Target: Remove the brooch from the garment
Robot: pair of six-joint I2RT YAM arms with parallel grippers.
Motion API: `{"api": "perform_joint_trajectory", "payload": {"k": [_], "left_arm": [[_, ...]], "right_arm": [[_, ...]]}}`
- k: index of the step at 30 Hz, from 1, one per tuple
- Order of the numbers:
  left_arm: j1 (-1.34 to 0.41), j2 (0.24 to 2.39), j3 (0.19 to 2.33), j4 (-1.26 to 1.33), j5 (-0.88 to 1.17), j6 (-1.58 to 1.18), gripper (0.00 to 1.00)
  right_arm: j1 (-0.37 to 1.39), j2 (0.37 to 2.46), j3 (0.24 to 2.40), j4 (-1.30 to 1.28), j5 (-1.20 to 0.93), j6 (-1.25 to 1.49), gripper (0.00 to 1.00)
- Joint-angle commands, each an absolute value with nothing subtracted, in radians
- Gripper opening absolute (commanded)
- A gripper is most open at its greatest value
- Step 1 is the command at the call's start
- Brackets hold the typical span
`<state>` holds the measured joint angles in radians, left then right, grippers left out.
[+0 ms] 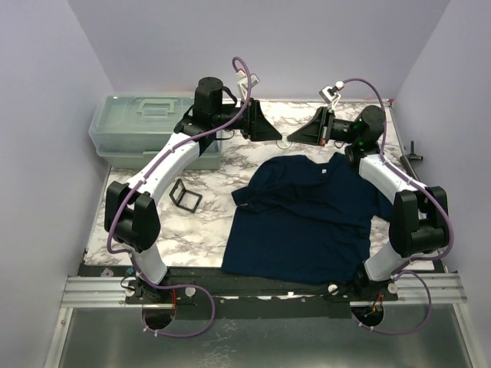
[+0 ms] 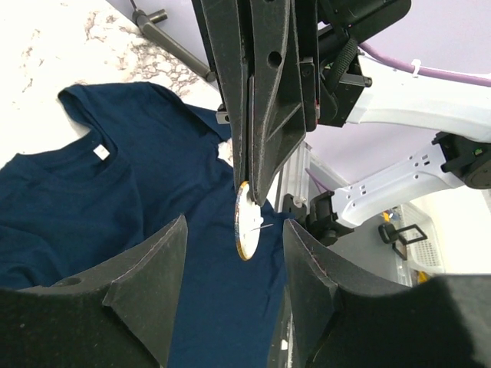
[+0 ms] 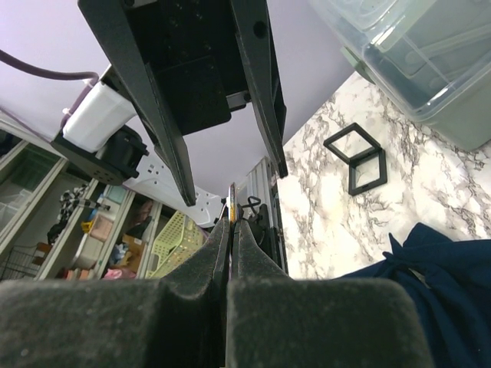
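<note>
R gripper (image 2: 249, 188) pinched shut on brooch (image 2: 247, 230), disc edge-on in air over desk (image 1: 199, 230) far-edge mid, off garment (image 1: 307, 222); L gripper (image 3: 238, 184) head-on, part open, holding nothing.

We see lilac walls (image 1: 46, 92) on three sides, a marbled white tabletop (image 1: 207, 230) — evenly lit, cluttered shelving (image 3: 73, 230) beyond

bare tabletop (image 1: 201, 231) left of garment (image 1: 307, 222), broken by black frame (image 1: 185, 195), bin (image 1: 146, 126) behind
</note>
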<state>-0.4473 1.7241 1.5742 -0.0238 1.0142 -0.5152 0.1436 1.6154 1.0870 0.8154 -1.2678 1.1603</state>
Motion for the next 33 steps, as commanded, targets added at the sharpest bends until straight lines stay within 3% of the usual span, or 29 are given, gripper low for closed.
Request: {"api": "perform_joint_trajectory", "payload": {"k": [1, 23, 33], "left_arm": [[-0.46, 1.752, 1.585, -0.005, 1.05, -0.568, 0.54], [-0.474, 1.769, 1.611, 0.002, 1.008, -0.538, 0.37], [-0.481, 1.766, 1.614, -0.029, 1.014, -0.486, 0.39]], "right_arm": [[0.141, 1.589, 1.081, 0.852, -1.237, 1.179, 0.01], [0.141, 1.595, 1.094, 0.814, -1.22, 1.158, 0.01], [0.141, 1.603, 1.103, 0.809, -1.216, 1.166, 0.01]]}}
